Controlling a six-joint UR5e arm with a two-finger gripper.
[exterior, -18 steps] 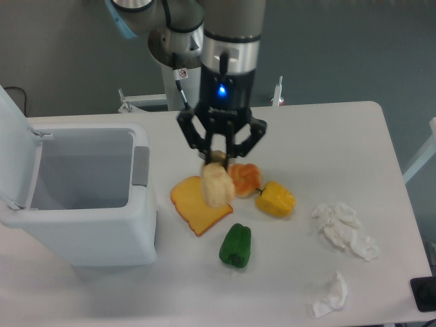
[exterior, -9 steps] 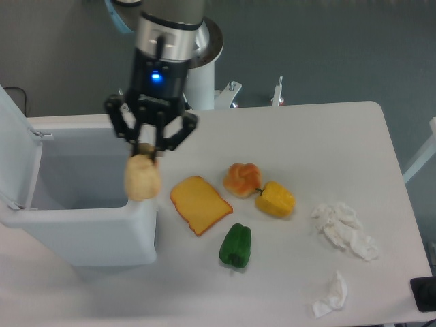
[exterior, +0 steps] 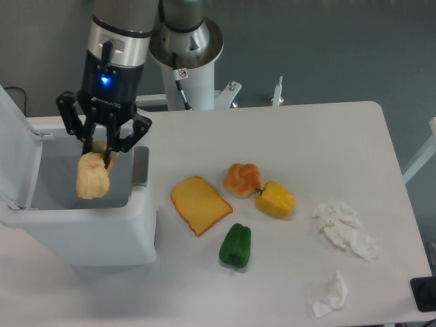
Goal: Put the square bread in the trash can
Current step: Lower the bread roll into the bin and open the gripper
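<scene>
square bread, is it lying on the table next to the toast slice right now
No, the square bread hangs from the gripper over the open trash can, well away from the toast slice.

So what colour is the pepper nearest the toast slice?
Green, clearest in the fixed camera view.

On the worktop (exterior: pixel 327 136), the trash can (exterior: pixel 88 231) sits at 9 o'clock. The square bread (exterior: pixel 92 179) hangs over its opening. Toast (exterior: pixel 199 204) lies centrally, bun (exterior: pixel 243 179) at its 2 o'clock, pepper (exterior: pixel 236 245) at 5, tissues (exterior: pixel 344 228) toward 3.
</scene>
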